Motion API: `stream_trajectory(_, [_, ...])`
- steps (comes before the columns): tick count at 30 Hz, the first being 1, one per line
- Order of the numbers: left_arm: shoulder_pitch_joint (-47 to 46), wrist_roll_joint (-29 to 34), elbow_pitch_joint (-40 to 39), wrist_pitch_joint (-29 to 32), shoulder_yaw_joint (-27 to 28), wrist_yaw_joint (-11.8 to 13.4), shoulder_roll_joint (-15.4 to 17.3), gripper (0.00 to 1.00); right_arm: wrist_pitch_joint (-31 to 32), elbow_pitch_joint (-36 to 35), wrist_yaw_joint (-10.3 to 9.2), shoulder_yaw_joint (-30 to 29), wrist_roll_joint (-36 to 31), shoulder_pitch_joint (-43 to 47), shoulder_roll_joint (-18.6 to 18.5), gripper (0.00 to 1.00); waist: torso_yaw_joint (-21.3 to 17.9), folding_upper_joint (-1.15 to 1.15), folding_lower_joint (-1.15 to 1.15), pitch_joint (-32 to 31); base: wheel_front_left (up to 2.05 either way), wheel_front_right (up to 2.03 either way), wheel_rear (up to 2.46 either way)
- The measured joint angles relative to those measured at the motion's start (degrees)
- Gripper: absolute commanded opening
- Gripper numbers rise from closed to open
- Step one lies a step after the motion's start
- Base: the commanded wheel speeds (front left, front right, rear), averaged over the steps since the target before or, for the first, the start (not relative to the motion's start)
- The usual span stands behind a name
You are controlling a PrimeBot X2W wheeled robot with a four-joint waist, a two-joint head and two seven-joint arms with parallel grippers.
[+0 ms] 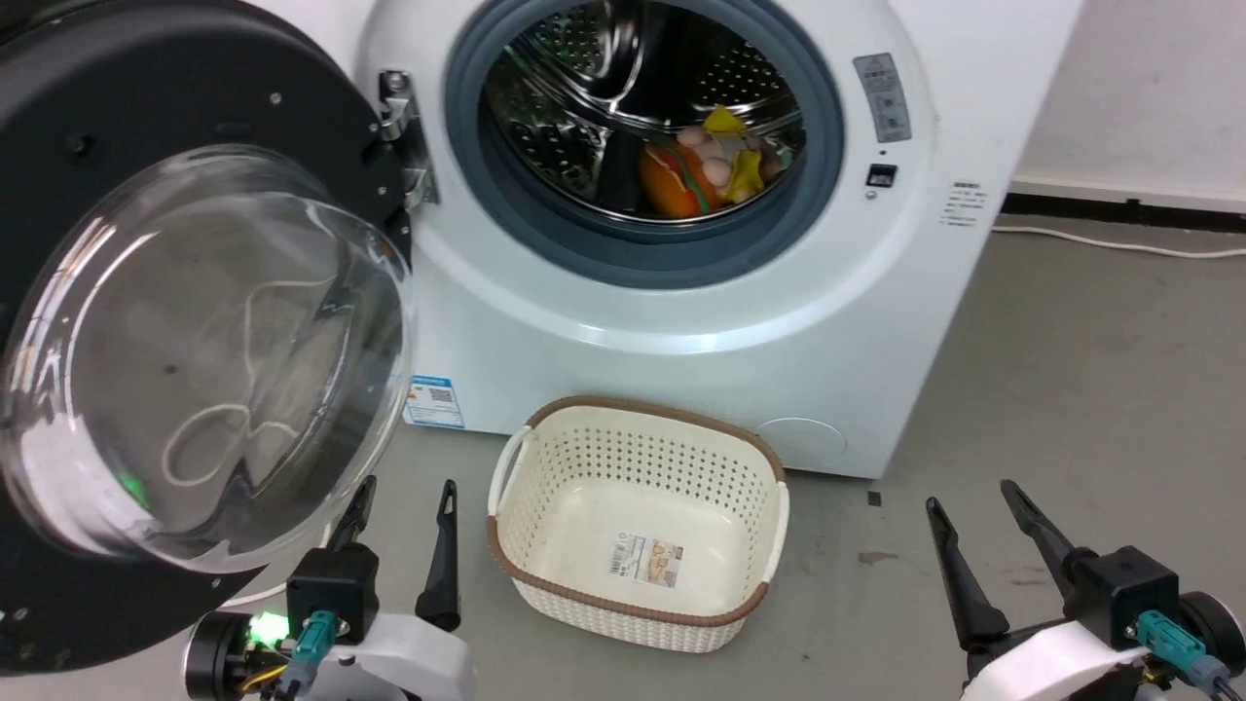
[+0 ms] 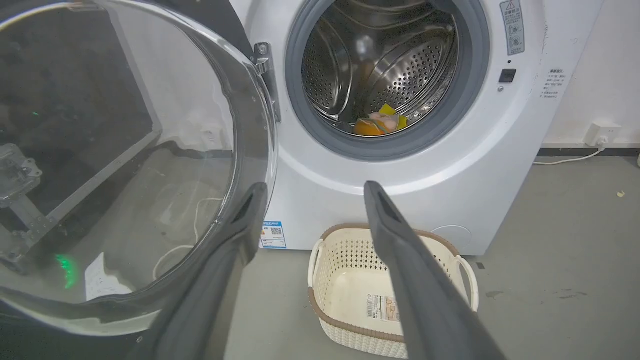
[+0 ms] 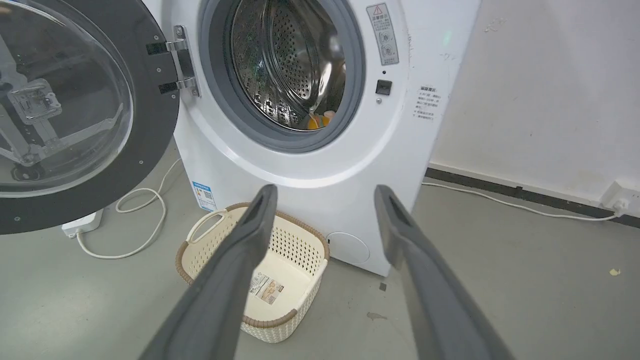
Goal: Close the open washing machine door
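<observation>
The washing machine door (image 1: 146, 195) hangs wide open at the left, black rim and clear glass bowl facing me, hinged at a metal bracket (image 1: 404, 136). The white washing machine (image 1: 681, 321) shows its steel drum with an orange and yellow bundle (image 1: 706, 166) inside. My left gripper (image 1: 409, 506) stands open low at the left, just below the door's glass bowl (image 2: 125, 165), its left finger close to the rim. Open too, my right gripper (image 1: 973, 501) sits at the lower right, away from the door (image 3: 75, 110).
A cream perforated basket (image 1: 638, 604) with a brown rim stands on the grey floor before the machine, between my grippers. A white cable (image 3: 140, 220) loops on the floor under the door. Another cable (image 1: 1119, 243) runs along the wall at the right.
</observation>
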Motion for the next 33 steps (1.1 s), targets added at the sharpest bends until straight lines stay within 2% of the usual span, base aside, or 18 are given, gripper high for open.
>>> stream_trajectory(12, [0.0,0.0,-0.1,-1.3,-1.5,0.2,0.2,1.0,-1.3,-0.3,0.0,0.7,0.2,1.2,0.0,1.0,5.0,0.0,0.0,-0.3,0.0,0.0,0.0])
stream_trajectory(27, [1.3,0.0,-3.1,-3.4,-2.1,3.0,0.7,1.0,-3.5,-0.1,0.0,5.0,1.0,1.0,-1.3,1.0,10.1,0.0,0.0,0.7,0.0,0.0,0.0])
stream_trajectory(33, [1.5,-0.1,-3.9,-4.2,-2.4,3.2,0.8,1.0,-4.2,0.0,0.0,6.2,1.7,0.8,-1.5,1.0,11.6,0.0,0.0,0.8,0.0,0.0,0.0])
